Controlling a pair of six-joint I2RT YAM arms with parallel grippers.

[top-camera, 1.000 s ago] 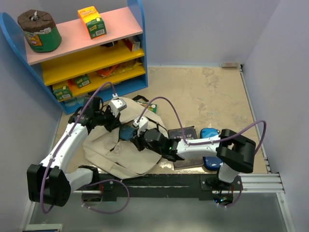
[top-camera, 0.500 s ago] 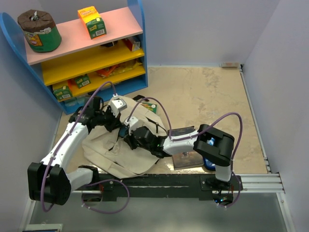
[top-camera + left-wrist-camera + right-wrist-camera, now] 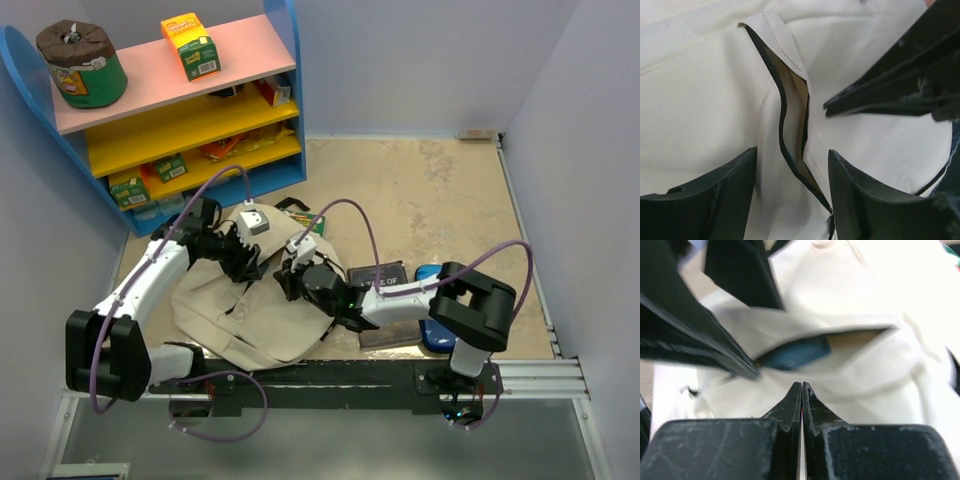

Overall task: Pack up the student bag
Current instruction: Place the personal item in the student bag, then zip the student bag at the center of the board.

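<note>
The student bag [image 3: 235,320], beige and floppy, lies flat on the floor between my arms. Its black zipper [image 3: 781,115] gapes in a narrow slit. My left gripper [image 3: 792,172] hangs open just above the fabric, with one finger on each side of the zipper and nothing held. My right gripper [image 3: 801,390] is shut and empty, pointing at the bag's opening, where a blue object [image 3: 796,354] shows inside. In the top view the left gripper [image 3: 258,268] and right gripper [image 3: 287,284] nearly meet over the bag's upper right part.
A dark book [image 3: 385,287] lies right of the bag, partly under the right arm. A blue pencil case [image 3: 435,274] lies beyond it, and it shows on both sides of the right arm. A blue shelf unit [image 3: 180,110] stands at back left. A green book corner [image 3: 313,222] pokes out behind the bag.
My left gripper has opened and let go of the bag fabric. My right gripper, still shut, pushed toward the opening, then drew back slightly to the right. The blue object now lies inside the bag.
</note>
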